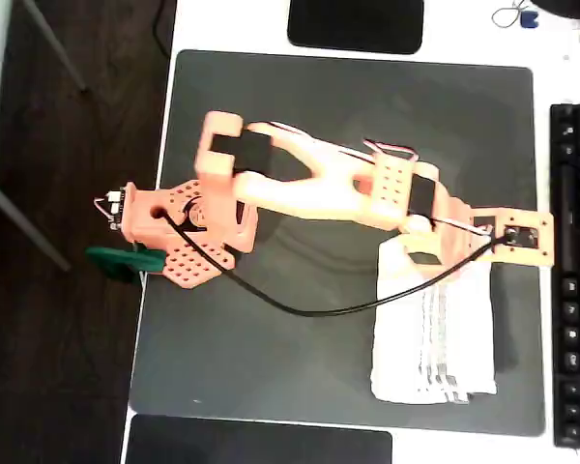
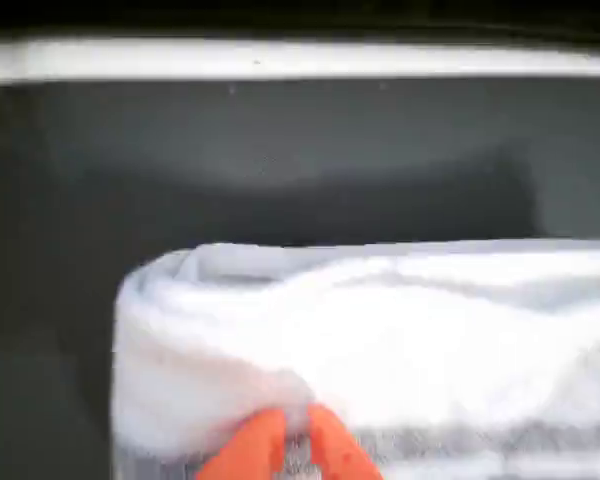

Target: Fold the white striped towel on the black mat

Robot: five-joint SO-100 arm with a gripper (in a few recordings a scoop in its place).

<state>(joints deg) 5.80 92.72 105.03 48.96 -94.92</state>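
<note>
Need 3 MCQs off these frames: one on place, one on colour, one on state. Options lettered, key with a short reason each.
1. Where does the white striped towel lie on the black mat in the overhead view?
A. lower right part
B. upper left corner
C. off the mat, on the keyboard

2. What colour is the arm?
A. blue
B. orange
C. white

3. What does the gripper do in the wrist view?
A. hangs open far above the mat
B. holds a pen
C. its fingertips pinch a fold of towel

Key:
1 A, the towel sits near the mat's right and bottom edges, beside the keyboard.
2 B, the arm is orange in the overhead view, and so are the fingertips in the wrist view.
3 C, the two orange tips meet on the white cloth.
</note>
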